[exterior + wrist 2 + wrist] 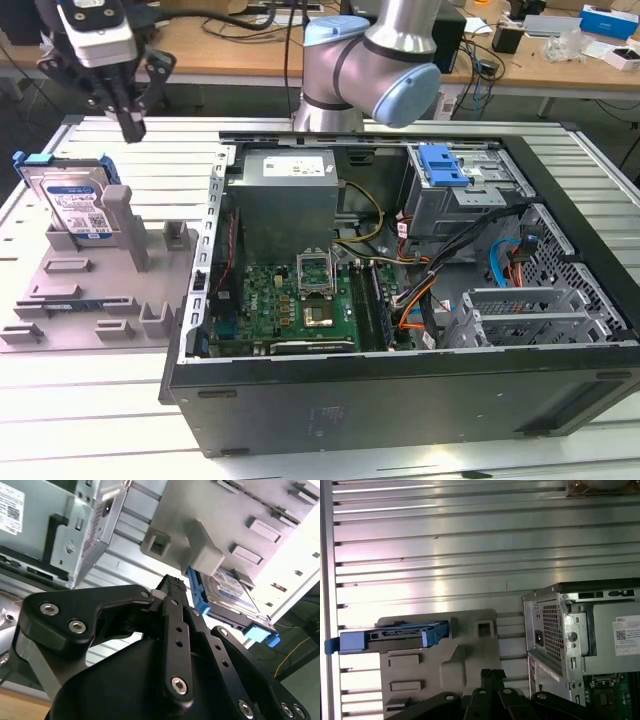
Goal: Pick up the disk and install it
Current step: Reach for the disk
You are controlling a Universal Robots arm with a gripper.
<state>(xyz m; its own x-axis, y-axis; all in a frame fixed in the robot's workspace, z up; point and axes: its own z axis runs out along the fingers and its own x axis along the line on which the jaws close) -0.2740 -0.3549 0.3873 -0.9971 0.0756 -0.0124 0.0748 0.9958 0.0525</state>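
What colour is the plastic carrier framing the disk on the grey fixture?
Blue; the disk itself is silver with a white-and-blue label. Clearest in the exterior view.

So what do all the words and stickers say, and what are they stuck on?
Only "DELL", on the computer case, is clear enough to quote.
On the disk: a white-and-blue label, print too small to read.
On the power supply: a pale sticker near its top edge, too small to read.
On that same sticker: a code square, too blurred to read.
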